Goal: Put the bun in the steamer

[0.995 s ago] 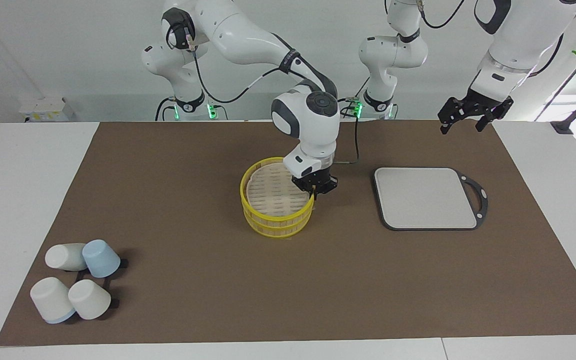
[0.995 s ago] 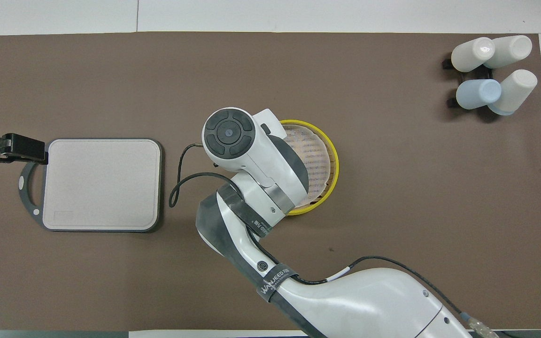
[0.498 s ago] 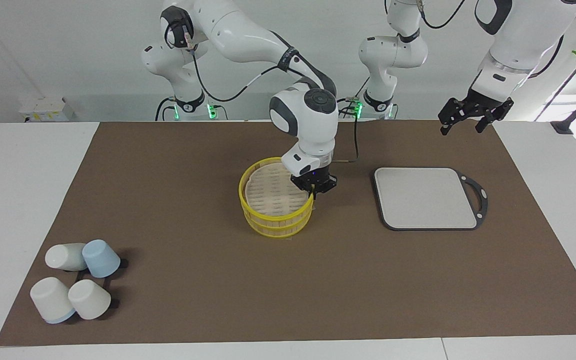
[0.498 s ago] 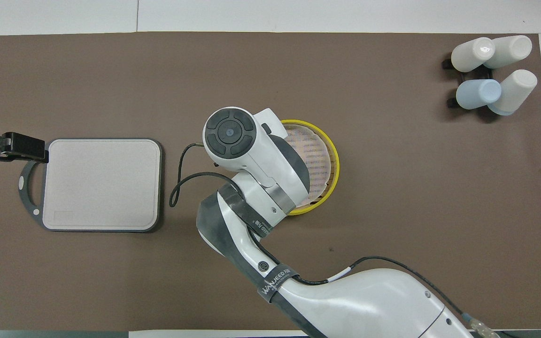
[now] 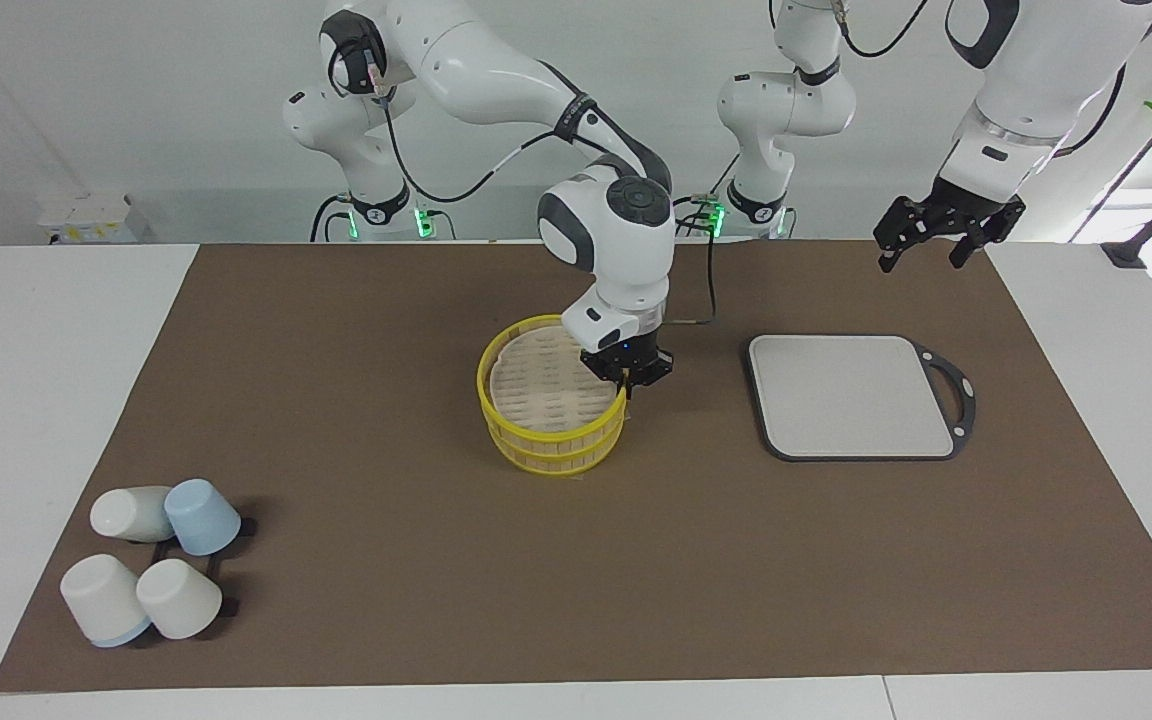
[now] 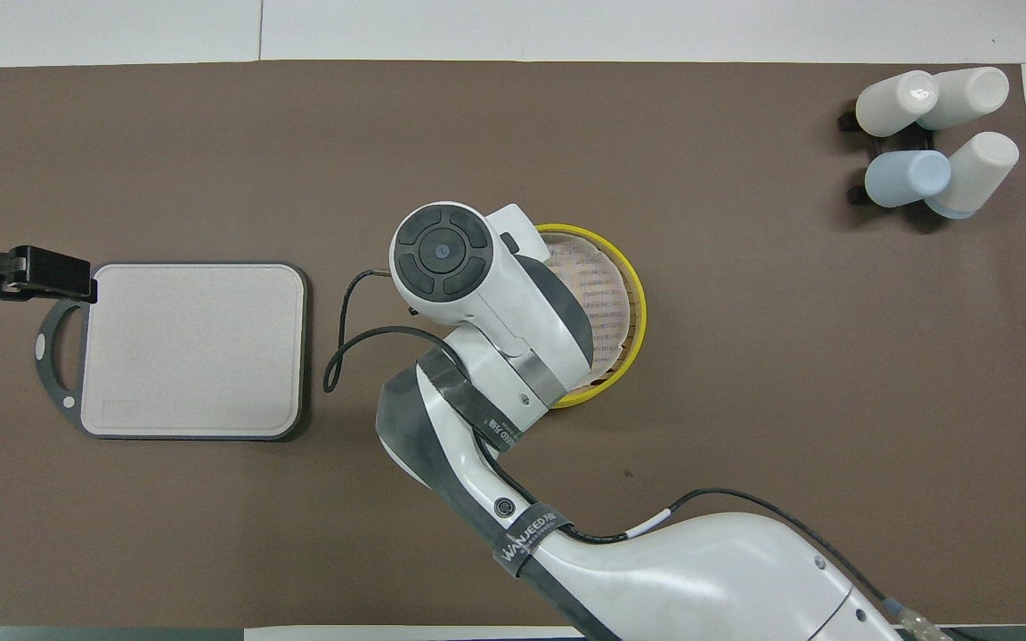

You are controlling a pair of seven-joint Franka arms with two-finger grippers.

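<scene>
Although the job is to get a bun into the steamer (image 5: pixel 551 398), no bun shows anywhere in either view, so where it is cannot be told; the board (image 5: pixel 851 395) toward the left arm's end of the table is bare on top. The right gripper (image 5: pixel 626 381) is pressed together on the yellow rim of the open steamer basket, at the edge toward the board, with the wrist nearly vertical above it. That pinch on the rim is likely there to hold the basket, which is already open for something to go inside. From overhead the right arm covers that side of the steamer (image 6: pixel 613 307), so the contact reads only from the facing view. The left gripper (image 5: pixel 939 230) hangs with its fingers spread, over the mat's edge near the board's handle, waiting well clear of the work. Four cups (image 5: pixel 151 572) lie tipped together at the right arm's end, far from the robots and out of the way.
</scene>
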